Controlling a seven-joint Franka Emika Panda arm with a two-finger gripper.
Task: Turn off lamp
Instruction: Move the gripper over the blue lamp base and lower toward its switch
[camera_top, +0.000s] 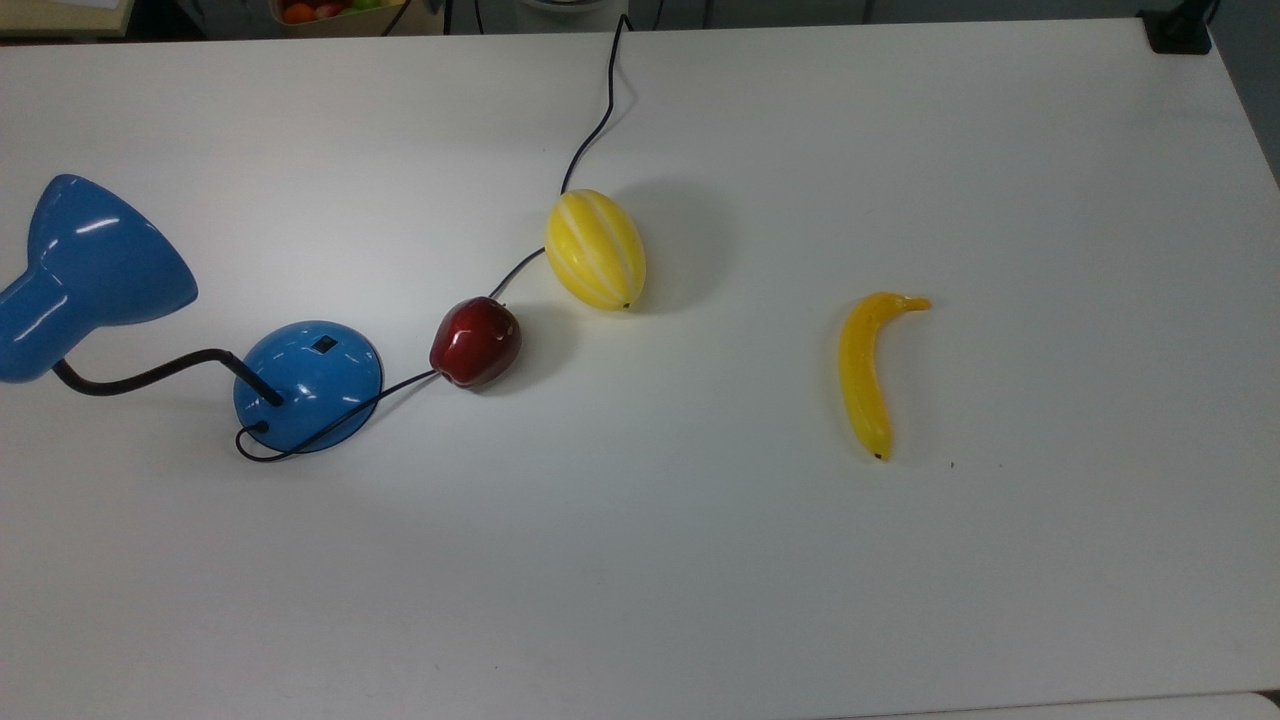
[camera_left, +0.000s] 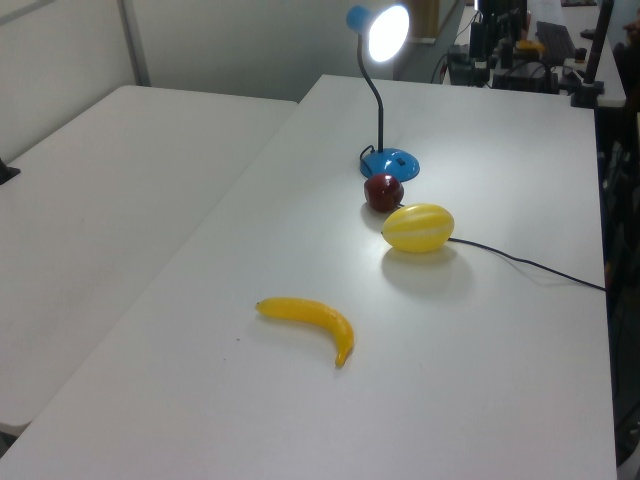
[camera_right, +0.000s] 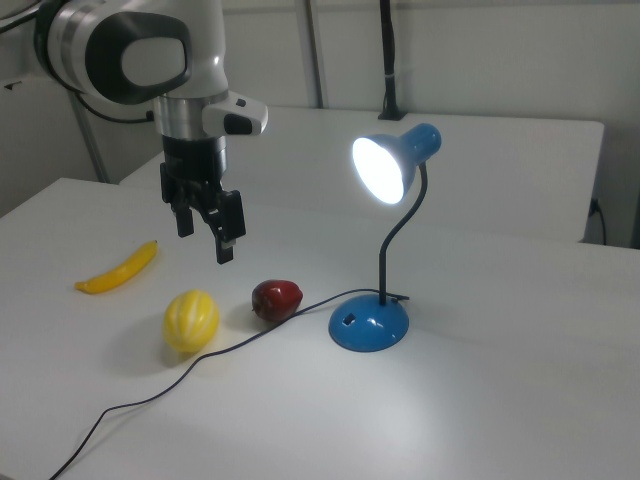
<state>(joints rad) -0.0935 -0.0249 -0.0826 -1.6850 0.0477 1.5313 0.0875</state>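
A broad white worktop (camera_top: 700, 560) (matte, evenly lit) adjoins a second white table (camera_left: 110, 190) in the left view; pale grey wall panels (camera_right: 500, 60) stand behind.
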